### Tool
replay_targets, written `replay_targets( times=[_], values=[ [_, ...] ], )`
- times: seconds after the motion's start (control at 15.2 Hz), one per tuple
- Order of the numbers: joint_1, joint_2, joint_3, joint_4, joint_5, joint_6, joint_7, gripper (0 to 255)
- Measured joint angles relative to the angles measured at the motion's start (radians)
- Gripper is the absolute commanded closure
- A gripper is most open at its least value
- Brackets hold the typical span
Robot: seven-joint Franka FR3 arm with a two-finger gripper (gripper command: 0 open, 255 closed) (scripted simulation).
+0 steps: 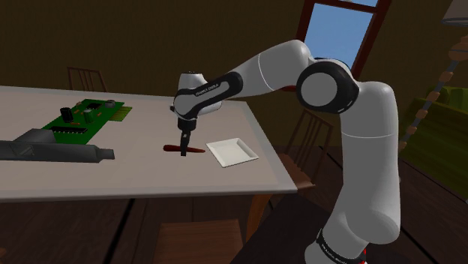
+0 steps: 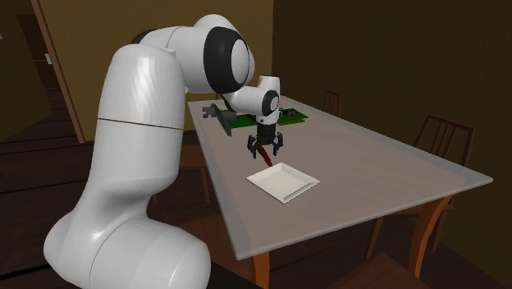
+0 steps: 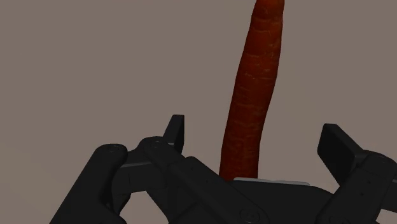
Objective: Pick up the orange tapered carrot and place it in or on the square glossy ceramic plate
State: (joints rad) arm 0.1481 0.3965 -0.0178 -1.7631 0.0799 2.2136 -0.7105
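A dark orange-red tapered carrot [image 1: 196,150] lies flat on the grey table [image 1: 150,176], just to the shoulder view's left of a small white square plate [image 1: 232,151]. My black gripper [image 1: 184,147] points straight down over the carrot's middle, its fingers open on either side of it. In the wrist view the carrot [image 3: 251,108] runs lengthwise between the spread fingertips [image 3: 337,146] of the gripper [image 3: 254,143], and neither tip touches it. From the second exterior view the gripper [image 2: 265,148] stands just behind the plate [image 2: 284,181], with the carrot [image 2: 264,157] showing below it.
A green circuit board [image 1: 82,118] and a long dark grey object [image 1: 52,148] lie at the shoulder view's left on the table. Wooden chairs [image 2: 443,139] stand around it. The table's edge runs close behind the plate on the arm's side.
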Motion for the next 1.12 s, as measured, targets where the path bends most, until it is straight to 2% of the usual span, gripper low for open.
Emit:
replay_targets(
  times=[0.26, 0.33, 1.12],
  values=[
    [0.000, 0.002, 0.000, 0.000, 0.000, 0.002, 0.000, 0],
    [0.000, 0.002, 0.000, 0.000, 0.000, 0.002, 0.000, 255],
    [0.000, -0.009, -0.001, 0.006, -0.001, -0.011, 0.001, 255]
  ],
)
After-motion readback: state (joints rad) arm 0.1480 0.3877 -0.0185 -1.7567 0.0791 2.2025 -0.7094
